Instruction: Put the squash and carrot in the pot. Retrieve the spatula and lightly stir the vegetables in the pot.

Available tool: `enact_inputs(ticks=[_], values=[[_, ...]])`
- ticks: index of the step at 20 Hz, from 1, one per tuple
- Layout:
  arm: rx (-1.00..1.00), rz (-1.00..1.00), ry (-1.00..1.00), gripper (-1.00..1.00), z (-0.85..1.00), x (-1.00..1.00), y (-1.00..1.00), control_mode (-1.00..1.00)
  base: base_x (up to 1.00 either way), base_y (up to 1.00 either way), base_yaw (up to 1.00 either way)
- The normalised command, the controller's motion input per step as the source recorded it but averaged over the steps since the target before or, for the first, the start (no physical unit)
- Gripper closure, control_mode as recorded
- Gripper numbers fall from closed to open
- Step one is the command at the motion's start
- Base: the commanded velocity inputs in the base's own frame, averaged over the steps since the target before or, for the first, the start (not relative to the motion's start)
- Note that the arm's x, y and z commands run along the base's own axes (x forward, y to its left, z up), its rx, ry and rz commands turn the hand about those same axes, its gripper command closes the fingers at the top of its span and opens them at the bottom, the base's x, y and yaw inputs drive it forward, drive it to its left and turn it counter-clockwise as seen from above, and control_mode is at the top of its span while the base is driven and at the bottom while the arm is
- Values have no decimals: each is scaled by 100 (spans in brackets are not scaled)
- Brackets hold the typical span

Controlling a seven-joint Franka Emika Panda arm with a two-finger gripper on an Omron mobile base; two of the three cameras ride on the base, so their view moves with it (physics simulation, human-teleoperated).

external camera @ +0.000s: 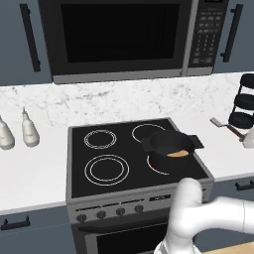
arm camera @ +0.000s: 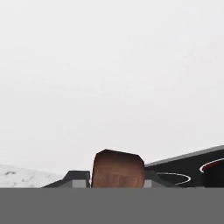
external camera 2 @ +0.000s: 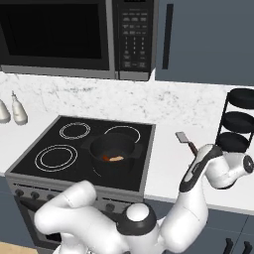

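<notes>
On the right front burner of the black stove (external camera: 119, 163) stood the pot (external camera: 170, 147), round and matt black, with its two short handles pointing to the sides. Inside the pot lay the squash (external camera: 178, 154), a pale tan piece, and in the right base view a small bright-orange bit, the carrot (external camera 2: 106, 158), showed just beside the squash on the pot's bottom. Both vegetables were below the rim.

To the right of the stove, on the white counter (external camera: 30, 173), lay the spatula (external camera 2: 184, 140). Its flat grey blade pointed toward the marble back wall and its dark brown handle ran toward the front edge of the counter. The robot's hand was at the handle's near end, so this end was hidden in the right base view. In the hand view the brown end of the handle sat between the two dark fingertips of the gripper (arm camera: 117, 180), which stood close at both sides of it. The jaws looked not yet closed tight on the handle, with a thin gap visible at its left side.

Right of the stove, past the spatula, a black rack (external camera 2: 237, 121) with three round tiers stood on the counter. Left of the stove two pale bottles (external camera: 30, 130) stood near the back wall. Above the stove hung a dark microwave (external camera: 124, 37).
</notes>
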Motion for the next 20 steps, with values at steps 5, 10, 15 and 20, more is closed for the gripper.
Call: enact_inputs(ticks=[5, 10, 15, 20], values=[[-38, 1, -28, 100, 97, -82, 14, -100, 0, 0, 0], [-67, 7, -36, 100, 65, -86, 25, -100, 0, 0, 0], [-78, 16, -47, 100, 73, -73, 32, -100, 0, 0, 0], [-80, 25, -46, 100, 83, -39, 45, -100, 0, 0, 0]])
